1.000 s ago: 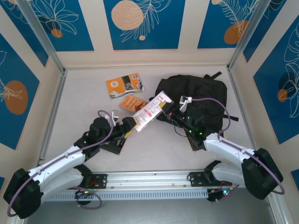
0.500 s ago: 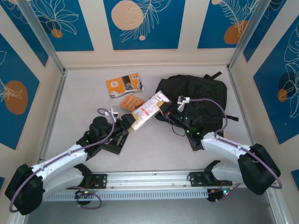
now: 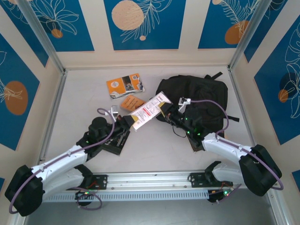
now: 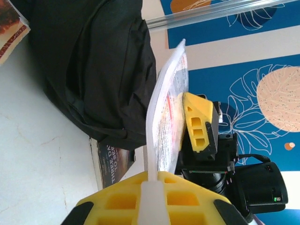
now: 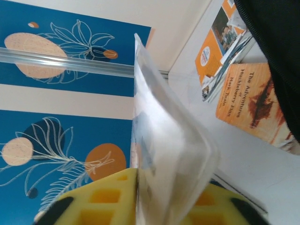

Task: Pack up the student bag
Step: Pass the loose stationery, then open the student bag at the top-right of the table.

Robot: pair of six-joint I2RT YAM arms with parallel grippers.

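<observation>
The student bag (image 3: 199,96), a large black fabric backpack, lies at the back right of the table and also appears in the left wrist view (image 4: 93,65). A white and red plastic-wrapped packet (image 3: 147,111) hangs tilted above the table between both arms. My left gripper (image 3: 130,123) is shut on the packet's lower left end, and the clear edge sits pinched between the yellow pads (image 4: 151,185). My right gripper (image 3: 165,110) is at the packet's upper right end beside the bag. Its pads stand apart with the puffy packet (image 5: 164,140) between them.
An orange booklet (image 3: 125,85) lies at the back centre, with an orange book (image 3: 132,102) just in front of it. A dark book (image 3: 114,143) lies under my left forearm. Another dark book (image 4: 108,161) peeks from under the bag's edge. Metal rails border the table.
My left gripper moved in and closed on the packet's lower end. The right jaws, shut on the packet before, have parted. The packet shifted slightly left.
</observation>
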